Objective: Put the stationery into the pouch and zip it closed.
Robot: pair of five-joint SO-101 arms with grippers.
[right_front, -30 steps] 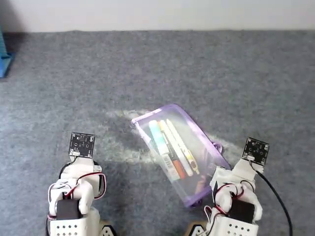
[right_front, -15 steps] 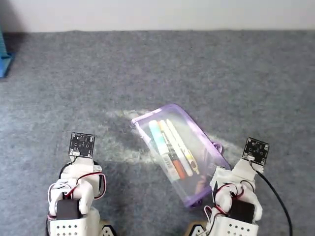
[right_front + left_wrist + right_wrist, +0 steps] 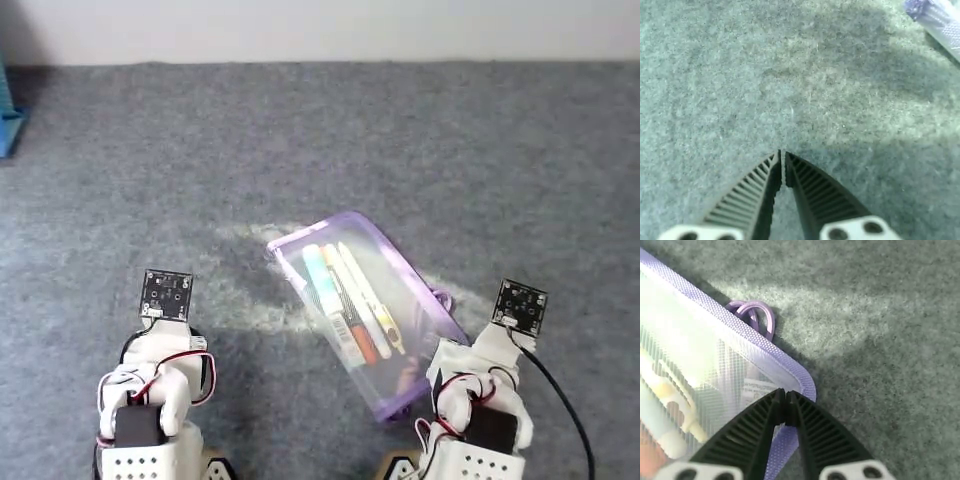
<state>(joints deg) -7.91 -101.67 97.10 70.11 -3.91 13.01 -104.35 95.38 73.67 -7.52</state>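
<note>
A big grey carpet (image 3: 400, 130) covers the table. A pale wall (image 3: 320, 25) runs along the top of the high view, and a blue thing (image 3: 8, 120) sticks in at the upper left edge.

The pouch (image 3: 415, 295) lies flat on the carpet, just right of the middle and low in the high view. It is tilted, with 1 corner up near the middle and 1 down by the right arm (image 3: 480, 405). It is see-through with a purple edge. Inside it lie 4 long things side by side: 1 light blue, 1 orange and black, 1 white, 1 white and yellow. A small pinkish thing (image 3: 405, 380) sits in the pouch's lower corner, and I cannot tell what it is. A purple zip loop (image 3: 757, 315) lies on the carpet, touching the pouch's edge. I cannot tell if the zip is shut all the way.

The left arm (image 3: 150, 400) is at the lower left, well apart from the pouch. The left gripper (image 3: 782, 157) is over bare carpet with its jaws together. The right gripper (image 3: 785, 397) has its jaws together too, with the tips over a purple corner of the pouch.

Nothing differs from 1 second ago or half a second ago: the pouch, the pens and both arms are in the same places.
</note>
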